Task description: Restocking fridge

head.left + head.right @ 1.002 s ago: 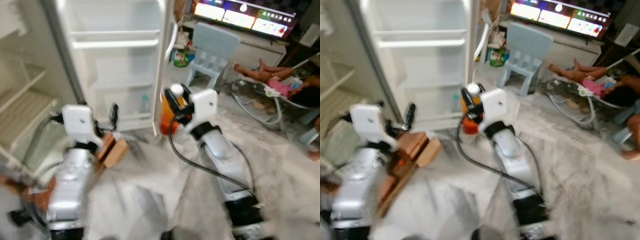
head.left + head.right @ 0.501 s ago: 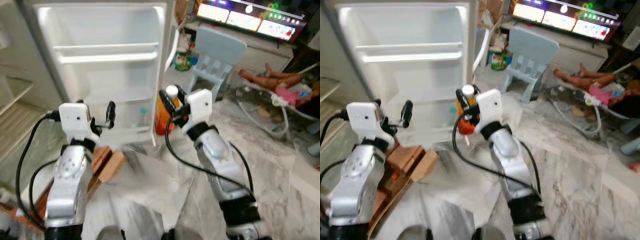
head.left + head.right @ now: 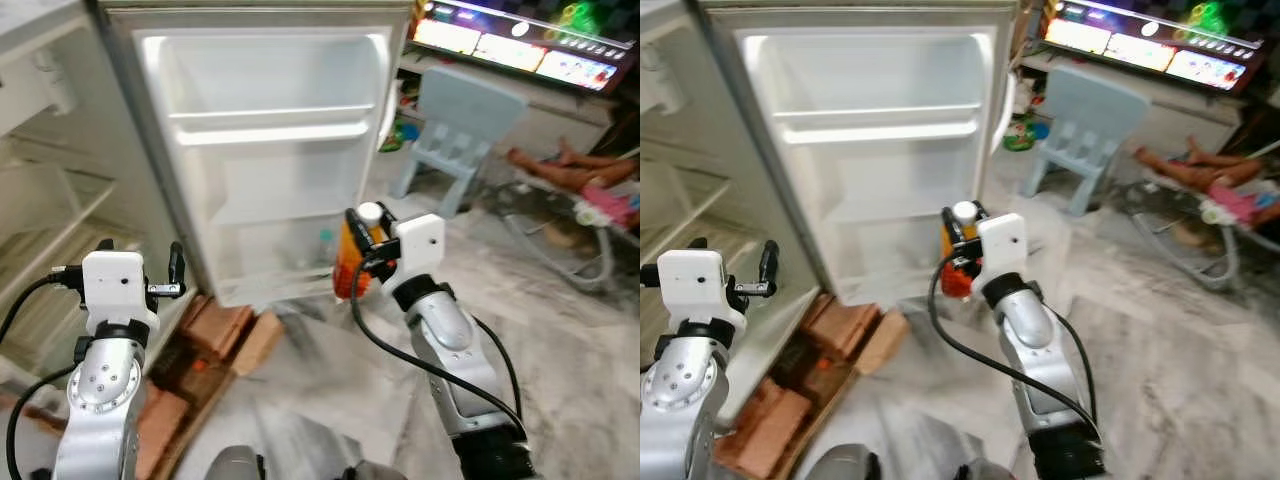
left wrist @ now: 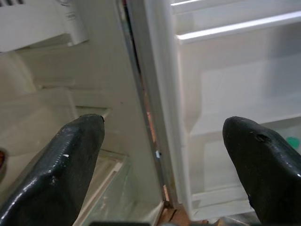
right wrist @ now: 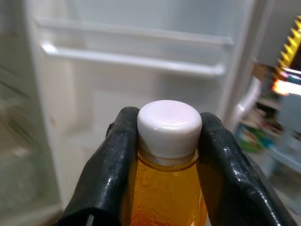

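My right gripper (image 3: 366,232) is shut on an orange juice bottle (image 3: 349,266) with a white cap (image 5: 170,125), held upright by the neck in front of the open fridge door (image 3: 270,160). The door's inner racks (image 3: 268,131) are white, and a small bottle with a green cap (image 3: 325,247) stands in the lowest rack. My left gripper (image 4: 164,141) is open and raised, facing the edge between the fridge body (image 3: 55,230) and the door. Nothing is between its fingers (image 4: 70,160).
Brown bricks (image 3: 215,335) lie on the floor below the fridge. A pale blue child's chair (image 3: 455,125) stands at the back right, beside a lit screen (image 3: 520,45). A person lies on a bouncer (image 3: 575,175) at the far right. The floor is grey marble (image 3: 560,330).
The view has swung so the fridge door stands more to the middle. My right gripper still holds the bottle near the lowest rack. My left arm sits lower and farther left.
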